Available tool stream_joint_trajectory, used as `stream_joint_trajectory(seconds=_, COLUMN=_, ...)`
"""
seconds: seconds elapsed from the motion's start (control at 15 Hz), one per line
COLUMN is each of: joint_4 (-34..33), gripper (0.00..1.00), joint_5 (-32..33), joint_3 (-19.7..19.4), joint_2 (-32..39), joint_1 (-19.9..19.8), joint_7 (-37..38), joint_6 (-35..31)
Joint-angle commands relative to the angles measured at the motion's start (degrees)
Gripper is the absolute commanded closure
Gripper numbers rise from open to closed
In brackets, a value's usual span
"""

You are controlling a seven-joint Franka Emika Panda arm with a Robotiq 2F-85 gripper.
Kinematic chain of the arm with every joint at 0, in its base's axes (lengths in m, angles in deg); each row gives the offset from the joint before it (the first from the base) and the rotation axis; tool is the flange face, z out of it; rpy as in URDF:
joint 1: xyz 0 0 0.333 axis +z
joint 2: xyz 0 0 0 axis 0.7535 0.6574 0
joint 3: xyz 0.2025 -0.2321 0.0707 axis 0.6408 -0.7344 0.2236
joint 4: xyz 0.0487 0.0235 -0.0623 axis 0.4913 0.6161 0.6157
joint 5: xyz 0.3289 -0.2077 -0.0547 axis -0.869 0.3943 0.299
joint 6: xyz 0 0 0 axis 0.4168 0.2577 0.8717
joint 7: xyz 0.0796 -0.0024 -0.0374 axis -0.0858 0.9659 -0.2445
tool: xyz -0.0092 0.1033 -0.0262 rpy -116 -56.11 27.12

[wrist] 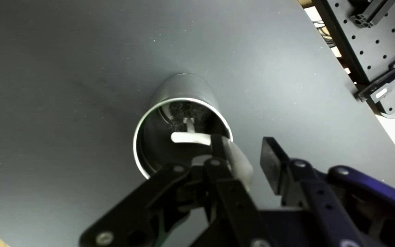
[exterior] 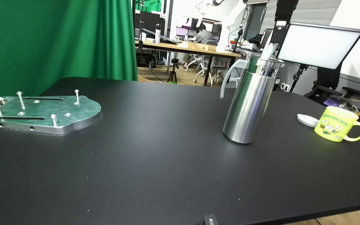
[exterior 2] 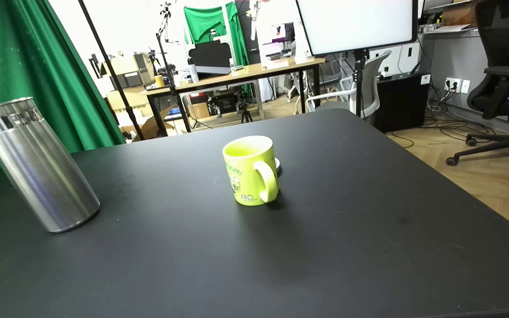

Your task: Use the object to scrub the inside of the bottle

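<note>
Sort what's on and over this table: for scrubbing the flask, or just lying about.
For the job:
brushed-steel flask
white stick at its mouth, likely the scrubber
gripper above

Just lying about:
yellow-green mug
flat white disc beside it, perhaps a lid
slotted metal plate

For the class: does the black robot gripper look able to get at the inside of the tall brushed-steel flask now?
Probably yes: the flask is lidless and below the gripper, though a white rod-like piece showing in its opening might crowd the way.
</note>
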Motion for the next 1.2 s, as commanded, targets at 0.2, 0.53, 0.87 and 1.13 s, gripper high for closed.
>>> stream_joint_trajectory(seconds=0.2, joint_4=0.34, gripper=0.97, joint_5=1.27, joint_3=-1.05, joint_2=-4.78, joint_1=0.81, joint_7=0.93, joint_6=3.73)
stream_joint_trajectory(seconds=0.53, joint_4=-2.17, gripper=0.96, joint_5=1.1, joint_3=-1.7, joint_2=-9.5, joint_1=1.41, joint_7=-0.52, joint_6=9.19)
stream_joint_trajectory(seconds=0.87, joint_4=-5.31, gripper=0.96, joint_5=-0.13, joint_3=-4.42, joint_2=-13.03, joint_1=2.53, joint_7=-5.45, joint_6=15.22)
stream_joint_trajectory(seconds=1.13, joint_4=-7.14, gripper=0.96, joint_5=-2.44, joint_3=-9.34, joint_2=-11.28, joint_1=1.87, joint_7=-12.75, joint_6=16.71)
